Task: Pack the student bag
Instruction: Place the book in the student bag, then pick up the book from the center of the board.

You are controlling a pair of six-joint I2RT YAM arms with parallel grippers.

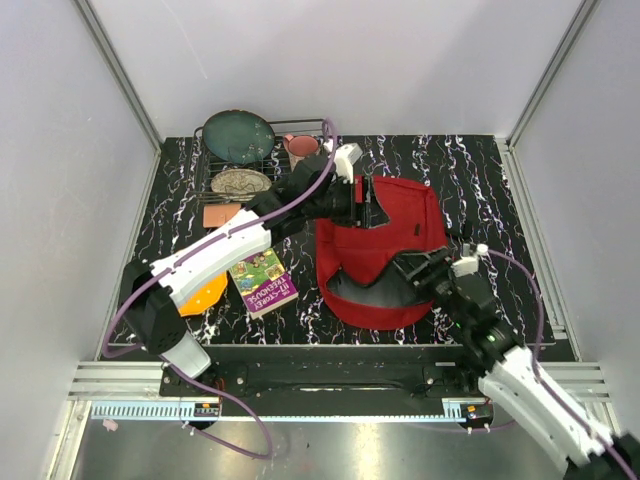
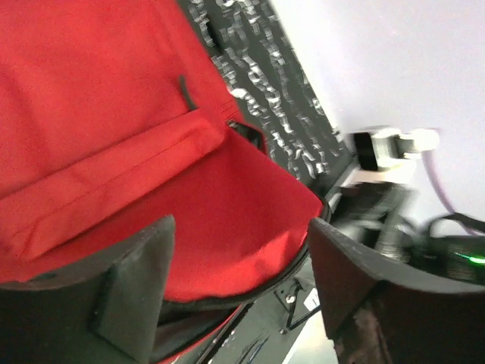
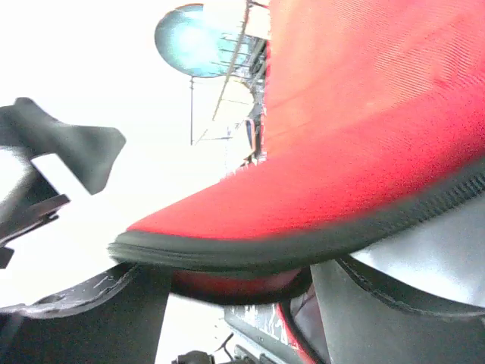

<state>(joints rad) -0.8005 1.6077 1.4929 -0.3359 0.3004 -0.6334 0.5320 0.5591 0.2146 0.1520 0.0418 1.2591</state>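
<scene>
The red backpack is lying flat, right of centre on the black marbled table, with its dark-edged mouth gaping toward the bottom of the overhead frame. The left gripper is hovering at the bag's upper left edge. In its wrist view the fingers are standing well apart with only red cloth showing farther off between them, so the jaws are released. The right gripper is moving quickly at the upper right rim of the mouth. Its wrist view is showing the jaws spread wide, with the black zip-edged flap running across just above them, not pinched. Left of the bag a colourful book is lying beside an orange disc. In the upper left a wire rack is holding a teal plate and a patterned dish, with a pink cup just beside.
</scene>
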